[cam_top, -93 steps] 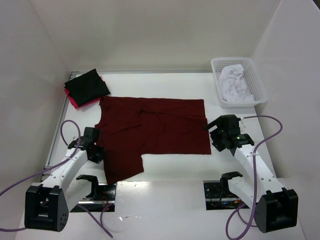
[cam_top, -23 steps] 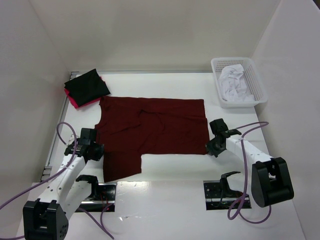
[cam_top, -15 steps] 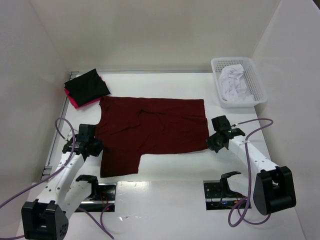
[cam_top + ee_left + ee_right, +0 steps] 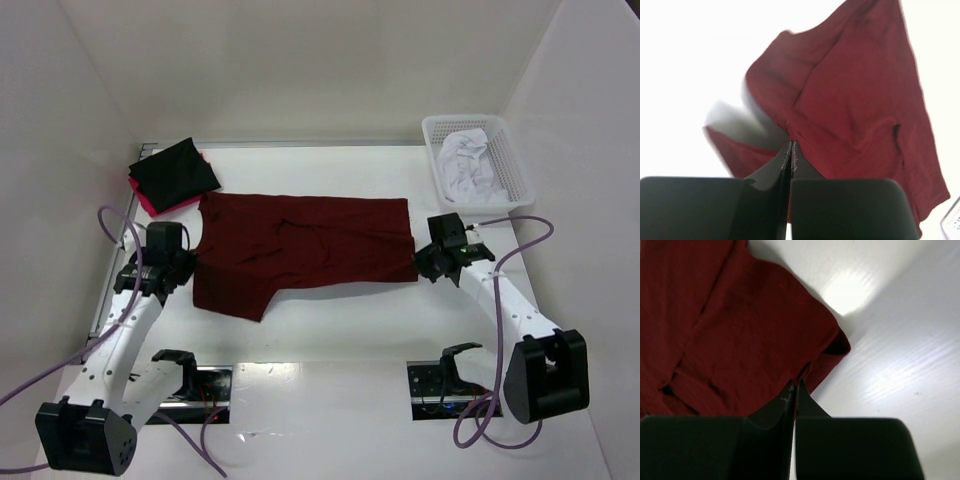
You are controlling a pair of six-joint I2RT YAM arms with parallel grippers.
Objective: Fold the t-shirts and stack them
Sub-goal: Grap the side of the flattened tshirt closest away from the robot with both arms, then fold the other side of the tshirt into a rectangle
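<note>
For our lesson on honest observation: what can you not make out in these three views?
- Pink shirt: top view, mostly under the black shirt.
- Basket contents: top view, white cloth too crumpled to identify.
- Maroon shirt edge near the left gripper: left wrist view, blurred.

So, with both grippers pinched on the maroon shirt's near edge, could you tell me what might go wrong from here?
1. The left gripper and right gripper each pinch only a little of the maroon t-shirt; it could slip free when lifted.
2. Its near-left part hangs out as a flap, so the fold may come out crooked.
3. The black t-shirt sits close to its far-left corner and might get nudged.
</note>
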